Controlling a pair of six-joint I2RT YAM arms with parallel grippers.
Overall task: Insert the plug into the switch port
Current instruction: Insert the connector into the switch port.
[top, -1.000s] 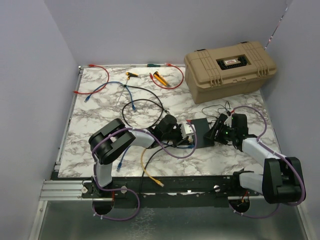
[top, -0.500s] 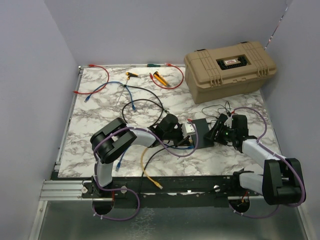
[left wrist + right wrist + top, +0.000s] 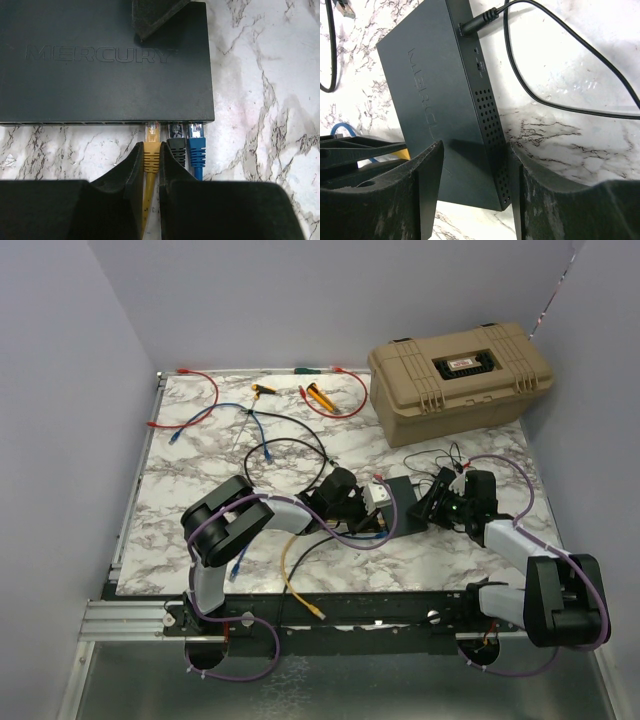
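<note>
Insertion step: yellow plug (image 3: 151,132) at the port mouth

Left claw (image 3: 151,165) is closed narrowly on the yellow plug, its two fingers pinching the boot from either side with the cable trailing back between them. Just ahead, the clear tip sits at a port on the switch (image 3: 100,75), right beside a black plug (image 3: 176,145) and a blue plug (image 3: 196,145) already in the neighbouring ports. How deep the tip has gone cannot be told; it looks part-way in rather than latched.

Right claw (image 3: 472,170) straddles the long edge of the switch opposite the ports, its fingers seemingly pressed against the body, bracing it near the power cord (image 3: 560,100).

The switch lies flat on the marble tabletop (image 3: 260,100), between the two claws and right of centre in the top view. Its long axis runs along the port edge, and that edge faces the left claw. The plug's long axis is square to the edge, tip pointing straight into the box.

Next, I judge, comes a short straight push along the plug's axis, with the right claw resisting so the switch does not slide.
</note>
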